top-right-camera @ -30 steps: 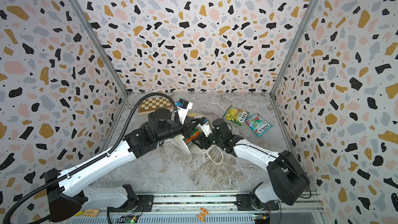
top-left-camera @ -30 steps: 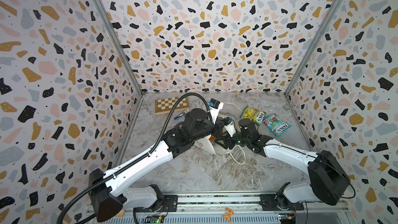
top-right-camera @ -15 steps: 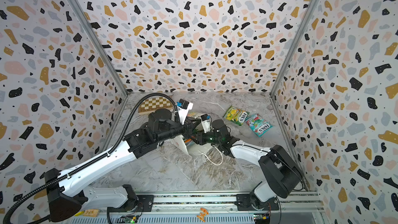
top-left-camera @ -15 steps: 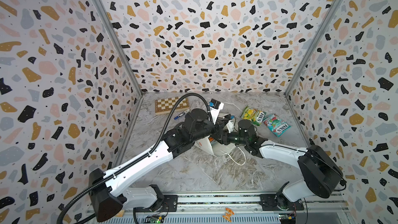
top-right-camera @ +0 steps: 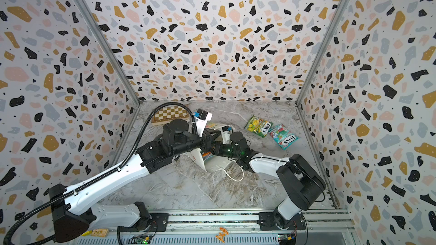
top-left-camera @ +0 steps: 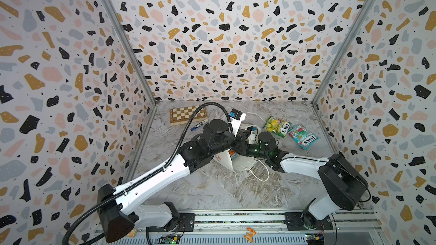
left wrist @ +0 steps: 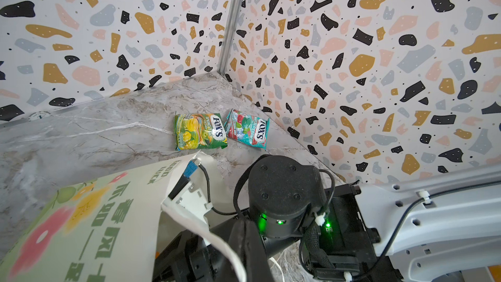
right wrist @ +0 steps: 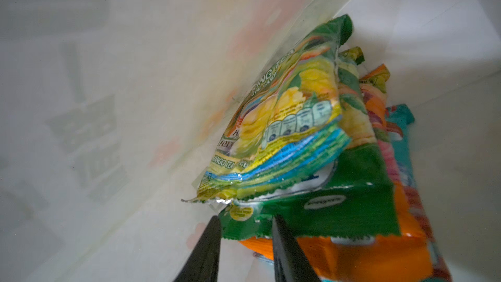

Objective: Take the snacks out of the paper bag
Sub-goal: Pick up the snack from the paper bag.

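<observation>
- left gripper (left wrist: pixel 222 248) clamped on paper bag (left wrist: pixel 95 212) rim
- right gripper (right wrist: pixel 245 217) inside bag, jaws apart astride green packet (right wrist: pixel 311 212) edge, walls close
- yellow packet (top-left-camera: pixel 277 126), teal packet (top-left-camera: pixel 303 136) out on table (top-left-camera: pixel 212 189) by right wall

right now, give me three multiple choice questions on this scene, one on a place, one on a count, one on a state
1. Where is the right gripper?
A. over the chessboard
B. inside the paper bag
C. parked at the front rail

2. How many snack packets lie out on the table?
A. none
B. two
C. five

3. How is the paper bag?
A. standing upright, untouched
B. folded flat
C. on its side, the left gripper shut on its rim

Answers:
1 B: the right wrist view shows its fingers among packets between white paper walls.
2 B: a green-yellow packet and a teal packet lie side by side.
3 C: its printed face is up and the rim runs between the jaws.
</observation>
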Available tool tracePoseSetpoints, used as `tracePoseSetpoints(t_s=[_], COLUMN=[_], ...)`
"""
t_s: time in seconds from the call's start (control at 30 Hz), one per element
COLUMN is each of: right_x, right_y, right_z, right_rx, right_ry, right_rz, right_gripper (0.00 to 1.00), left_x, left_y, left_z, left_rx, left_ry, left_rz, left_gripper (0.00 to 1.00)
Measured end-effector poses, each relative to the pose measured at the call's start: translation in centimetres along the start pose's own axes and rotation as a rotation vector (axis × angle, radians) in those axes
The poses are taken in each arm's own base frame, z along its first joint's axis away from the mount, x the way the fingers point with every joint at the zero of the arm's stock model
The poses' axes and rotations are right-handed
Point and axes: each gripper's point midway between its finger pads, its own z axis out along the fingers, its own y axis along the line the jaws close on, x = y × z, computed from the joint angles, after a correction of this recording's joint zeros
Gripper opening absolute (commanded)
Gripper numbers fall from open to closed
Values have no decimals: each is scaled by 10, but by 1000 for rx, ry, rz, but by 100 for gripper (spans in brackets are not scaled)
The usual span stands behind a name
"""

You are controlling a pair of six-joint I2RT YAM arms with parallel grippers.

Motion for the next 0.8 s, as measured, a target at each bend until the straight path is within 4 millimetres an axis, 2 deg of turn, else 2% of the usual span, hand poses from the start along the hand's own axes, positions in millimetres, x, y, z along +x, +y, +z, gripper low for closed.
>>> tracePoseSetpoints(t_s=[0.23, 0.6, 0.8], right_x=[-6, -5, -5], right_y=[1, -14, -20], right_z=[4, 15, 19], right_rx=[-20, -10, -5], right_ry=[-29, -42, -52], right_rz=[50, 133, 159], right_gripper=[36, 46, 48], left_x=[2, 3, 4], left_y=[-1, -3, -4], left_z=[1, 2, 2], left_rx=[2, 7, 8], left_ry=[5, 8, 11], left_rz=[1, 2, 3], left_gripper=[0, 0, 0])
